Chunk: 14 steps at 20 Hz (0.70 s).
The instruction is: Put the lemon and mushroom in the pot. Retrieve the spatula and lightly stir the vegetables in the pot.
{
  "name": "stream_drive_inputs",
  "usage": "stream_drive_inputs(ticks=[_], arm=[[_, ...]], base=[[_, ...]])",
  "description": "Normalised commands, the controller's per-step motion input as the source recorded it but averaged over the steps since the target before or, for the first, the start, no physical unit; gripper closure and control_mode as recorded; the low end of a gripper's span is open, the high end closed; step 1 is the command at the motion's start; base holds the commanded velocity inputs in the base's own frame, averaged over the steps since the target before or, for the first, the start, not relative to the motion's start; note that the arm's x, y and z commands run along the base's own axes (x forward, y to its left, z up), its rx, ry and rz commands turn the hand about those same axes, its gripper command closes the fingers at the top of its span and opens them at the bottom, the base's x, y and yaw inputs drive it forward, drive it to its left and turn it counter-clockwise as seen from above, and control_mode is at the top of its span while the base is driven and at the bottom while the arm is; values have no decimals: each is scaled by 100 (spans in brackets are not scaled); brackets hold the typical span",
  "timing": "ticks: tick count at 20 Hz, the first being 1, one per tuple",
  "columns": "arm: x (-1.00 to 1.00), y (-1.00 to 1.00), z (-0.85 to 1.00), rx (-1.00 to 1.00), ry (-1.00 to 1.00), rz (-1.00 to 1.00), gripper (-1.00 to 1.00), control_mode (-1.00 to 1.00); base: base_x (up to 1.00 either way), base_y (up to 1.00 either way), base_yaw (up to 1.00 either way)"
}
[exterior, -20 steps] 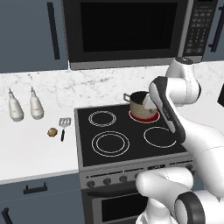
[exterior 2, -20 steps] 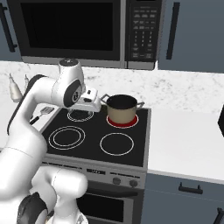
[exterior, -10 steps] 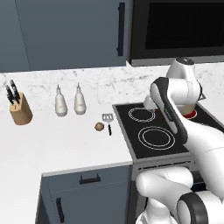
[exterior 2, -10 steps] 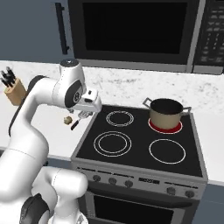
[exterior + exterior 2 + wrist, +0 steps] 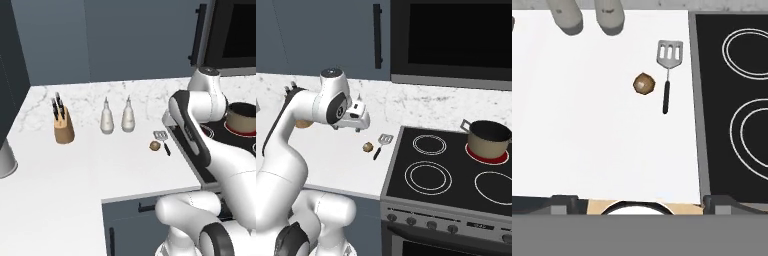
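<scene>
The brown mushroom [image 5: 644, 83] lies on the white counter [image 5: 587, 140], just left of the spatula [image 5: 667, 75], whose slotted silver head points away from the black handle. Both also sit near the stove's left edge, mushroom [image 5: 368, 147] and spatula [image 5: 381, 145]. My gripper [image 5: 357, 128] hangs above the counter, a little in front of the mushroom, open and holding nothing. In the hand view its fingertips [image 5: 564, 202] stand wide apart. The tan pot [image 5: 487, 140] rests on the glowing back right burner, far from the gripper. The lemon is out of view.
The black stovetop [image 5: 446, 172] borders the counter on the right. Two pale bottles [image 5: 106, 120] [image 5: 128, 118] stand behind the mushroom, with a knife block [image 5: 63, 128] further left. A microwave [image 5: 456, 40] hangs above the stove.
The base has driven left, so the whole scene slid right in both base views. The gripper, still open, went from near the pot to above the counter by the mushroom and spatula.
</scene>
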Motion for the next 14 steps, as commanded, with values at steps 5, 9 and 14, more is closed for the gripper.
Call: stream_drive_inputs(ticks=[5,9,14], arm=[[0,0,0,0,0,0,-100,100],[6,9,-36,-10,7,0,-100,-100],[36,14,-79,0,1,0,-100,-100]], base=[[18,0,0],[0,0,0],[0,0,0]])
